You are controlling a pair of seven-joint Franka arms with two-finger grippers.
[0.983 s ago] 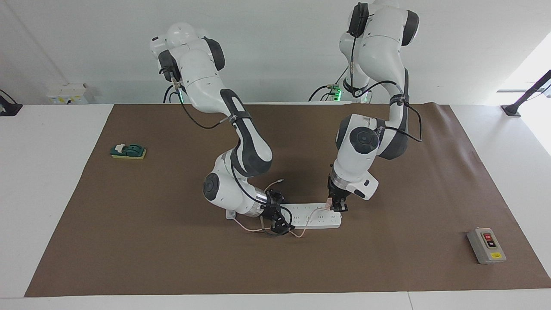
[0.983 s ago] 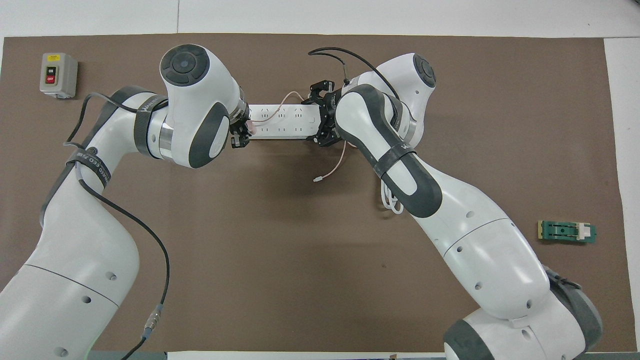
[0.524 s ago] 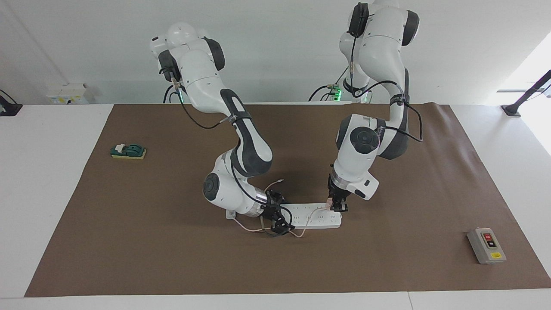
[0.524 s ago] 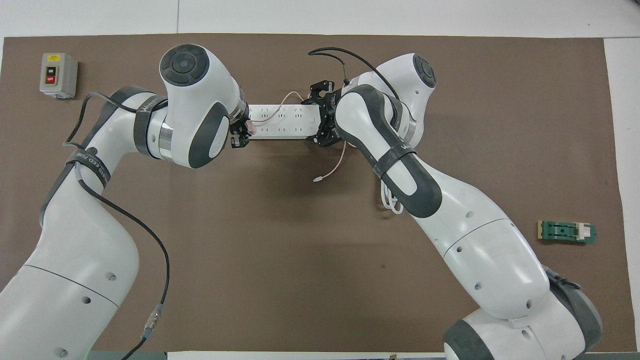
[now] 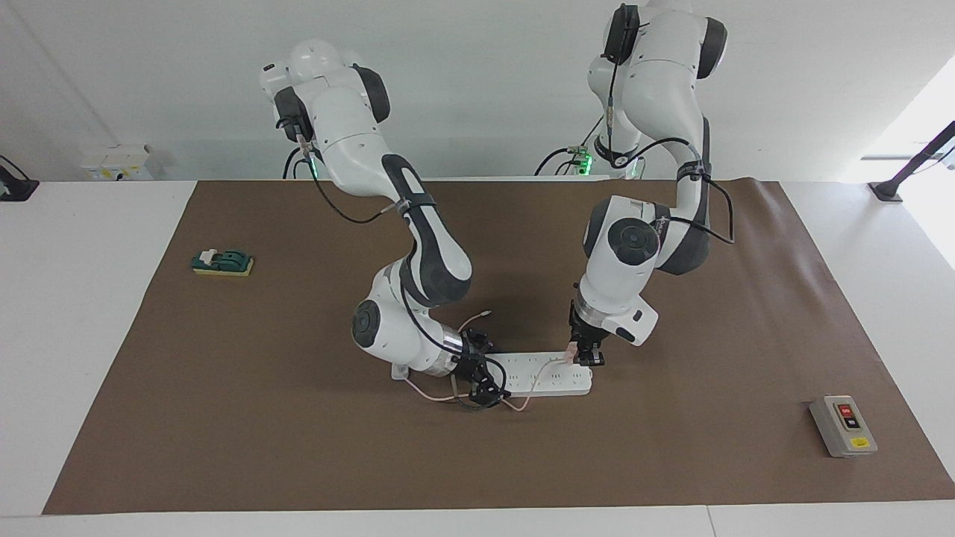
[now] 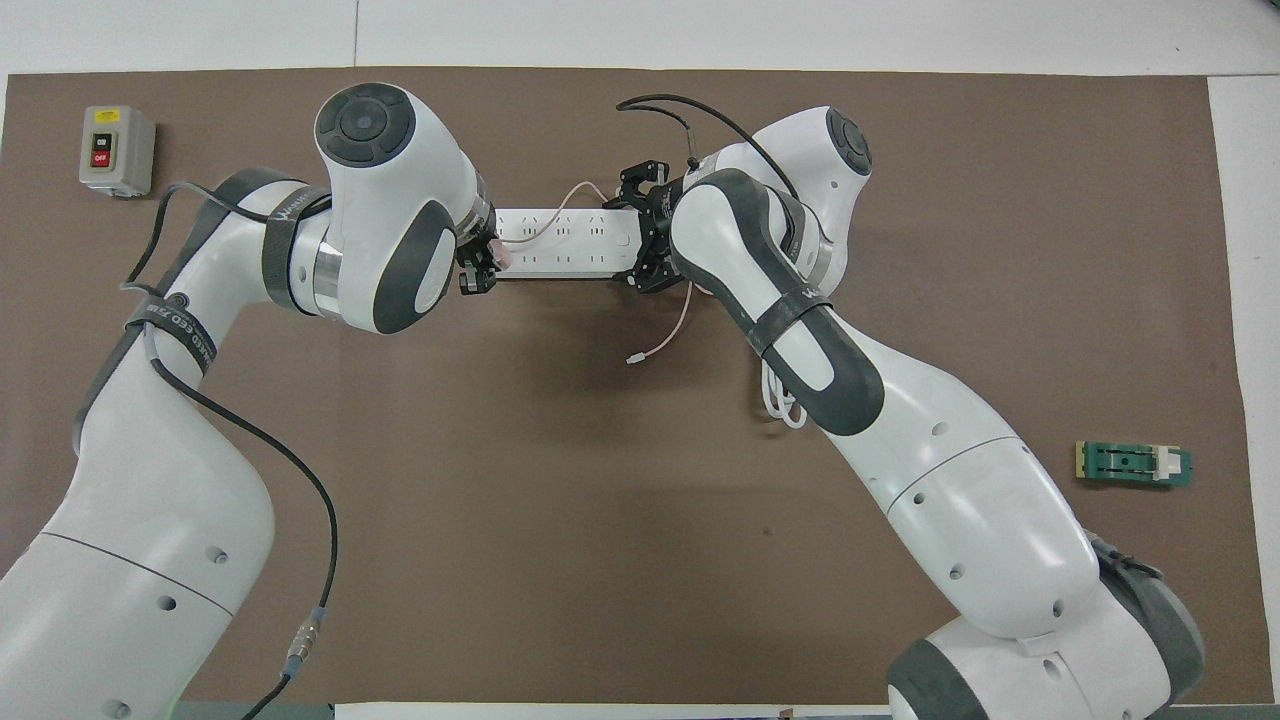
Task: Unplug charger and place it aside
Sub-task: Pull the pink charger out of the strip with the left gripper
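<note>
The pale pink charger [image 5: 571, 352] [image 6: 503, 258] sits on the white power strip [image 5: 541, 373] [image 6: 565, 243], at the strip's end toward the left arm. My left gripper [image 5: 586, 356] [image 6: 480, 266] points down at that end and is shut on the charger. The thin pink cable [image 5: 522, 401] [image 6: 560, 205] runs over the strip, and its loose tip [image 6: 633, 358] lies on the mat nearer to the robots. My right gripper [image 5: 481, 377] [image 6: 640, 235] straddles the strip's other end, one finger against each long side.
A brown mat [image 5: 298, 418] covers the table. A grey switch box [image 5: 843, 425] [image 6: 117, 150] lies toward the left arm's end. A green part [image 5: 222, 262] [image 6: 1133, 464] lies toward the right arm's end. The strip's thick white cord [image 6: 782, 405] shows beside the right arm.
The left arm's elbow has shifted slightly and its gripper has edged up a little at the charger. The strip, the cable and the right arm have not moved.
</note>
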